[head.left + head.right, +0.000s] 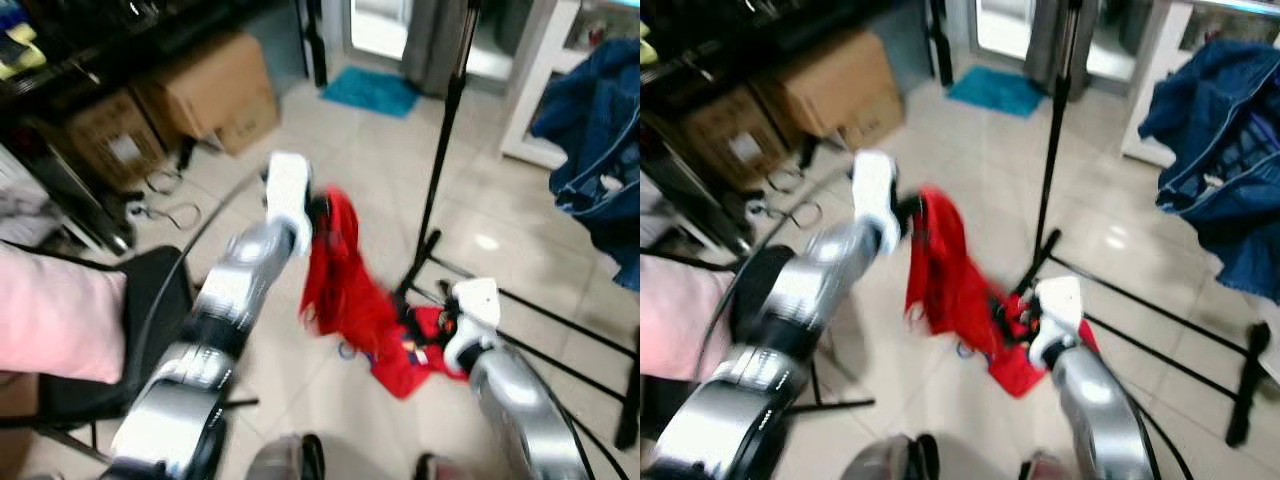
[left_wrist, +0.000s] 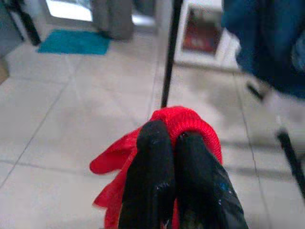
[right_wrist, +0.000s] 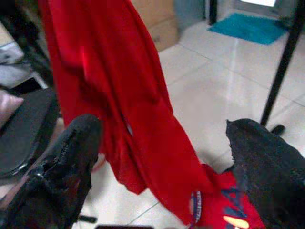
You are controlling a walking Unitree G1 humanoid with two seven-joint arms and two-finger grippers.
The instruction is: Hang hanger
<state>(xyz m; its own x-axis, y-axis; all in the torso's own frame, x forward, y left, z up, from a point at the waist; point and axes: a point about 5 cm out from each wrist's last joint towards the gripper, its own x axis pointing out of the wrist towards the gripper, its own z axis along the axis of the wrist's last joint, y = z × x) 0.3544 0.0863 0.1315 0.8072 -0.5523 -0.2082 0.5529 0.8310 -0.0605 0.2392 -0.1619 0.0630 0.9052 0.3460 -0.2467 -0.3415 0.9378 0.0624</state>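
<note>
So the left end effector (image 2: 174,143) is sitting mid-frame in the head views, its two black fingers pressed together and pinching the top edge of a bright red fabric garment (image 1: 345,285). The garment is hanging down from that pinch and trailing onto the pale tiled floor (image 1: 330,150), where its lower part with some blue and white print is lying bunched just right of center. Everything's a bit blurry, and I can't make out a hanger anywhere in that cloth.

The right end effector (image 3: 164,167) is hovering low at the lower right of the head views, right by the bunched part on the floor. Its fingers (image 3: 71,157) are spread wide apart, with the red cloth hanging between them but not gripped.

Behind the garment, a thin black metal rack pole (image 1: 445,130) is standing upright with its black base bars running across the floor toward the right edge. A dark blue denim jacket (image 1: 595,130) is hanging at the upper right. Brown cardboard boxes (image 1: 215,90) are sitting at the upper left, a teal mat (image 1: 370,90) is lying at the top center, and a pink cushion (image 1: 55,315) is resting on a black chair (image 1: 150,290) at the left edge.
</note>
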